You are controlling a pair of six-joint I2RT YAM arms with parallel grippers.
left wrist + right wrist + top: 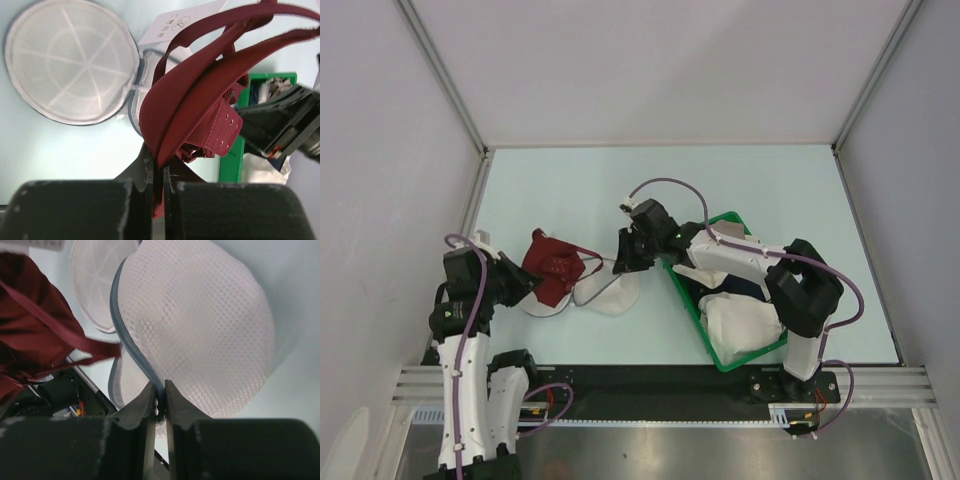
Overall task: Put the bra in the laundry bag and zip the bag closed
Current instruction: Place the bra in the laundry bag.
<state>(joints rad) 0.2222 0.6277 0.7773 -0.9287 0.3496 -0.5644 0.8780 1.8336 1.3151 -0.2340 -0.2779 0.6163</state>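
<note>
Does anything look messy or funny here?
A bit messy. The bra hangs crumpled and folded from the left gripper. One strap trails loose toward the open laundry bag, and the right gripper is pinching the bag's zipper rim. Nothing looks torn or spilled.

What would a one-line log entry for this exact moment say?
left end effector: shut on bra | right end effector: shut on laundry bag rim | laundry bag: open | bra: not yet inside
</note>
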